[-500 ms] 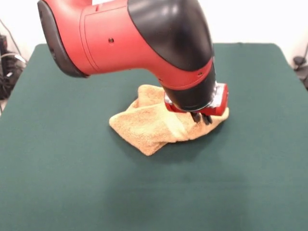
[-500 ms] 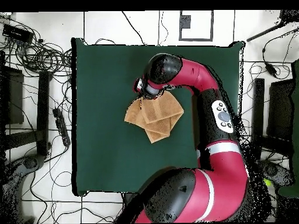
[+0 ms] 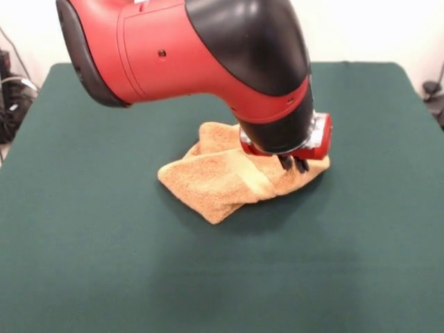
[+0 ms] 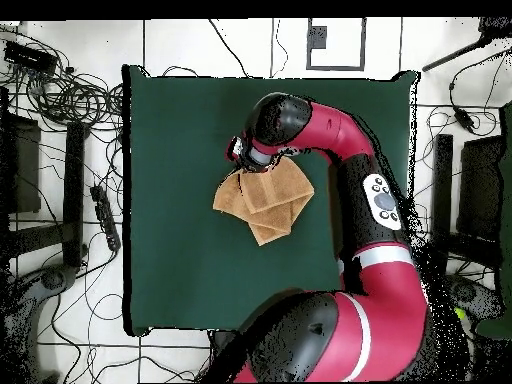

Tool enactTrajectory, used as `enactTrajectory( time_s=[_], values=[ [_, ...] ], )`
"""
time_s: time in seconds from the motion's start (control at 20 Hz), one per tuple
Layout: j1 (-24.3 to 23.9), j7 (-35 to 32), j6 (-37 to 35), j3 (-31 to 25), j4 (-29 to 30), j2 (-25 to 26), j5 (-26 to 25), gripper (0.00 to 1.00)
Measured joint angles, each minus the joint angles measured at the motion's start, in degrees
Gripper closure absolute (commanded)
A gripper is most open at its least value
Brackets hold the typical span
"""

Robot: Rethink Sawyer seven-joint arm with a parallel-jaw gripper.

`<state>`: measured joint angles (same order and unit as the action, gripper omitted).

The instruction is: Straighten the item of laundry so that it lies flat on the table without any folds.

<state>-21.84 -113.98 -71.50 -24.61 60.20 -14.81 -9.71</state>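
Front view: I saw orange-yellow terry towel [image 3: 229,182] lying crumpled, folded over itself, mid-table [image 3: 104,263]. Claw [image 3: 294,164] was down at towel's corner, dark tips touching cloth; couldn't tell whether open or closed.

Overhead view: I saw towel [image 4: 265,200] near table [image 4: 180,270] centre, red arm [image 4: 345,140] curving over it, claw hidden under wrist.

In the front view the gripper [image 3: 294,164] sits down on the right end of the towel [image 3: 229,177]; the rest of the towel lies left of it, near the middle of the bench [image 3: 104,263]
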Motion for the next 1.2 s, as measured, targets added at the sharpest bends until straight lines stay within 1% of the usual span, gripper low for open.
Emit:
enactTrajectory(
  time_s=[0.25, 0.55, 0.75, 1.2],
  values=[
    [-1.6, 0.0, 0.0, -0.5, 4.4, -2.4, 0.4, 1.00],
    [-4.7, 0.0, 0.0, -1.3, 9.6, -5.0, 2.5, 1.00],
    [-6.1, 0.0, 0.0, -1.5, 11.5, -6.1, 2.9, 1.00],
    [-7.3, 0.0, 0.0, -2.2, 15.4, -7.2, 3.0, 1.00]
  ],
)
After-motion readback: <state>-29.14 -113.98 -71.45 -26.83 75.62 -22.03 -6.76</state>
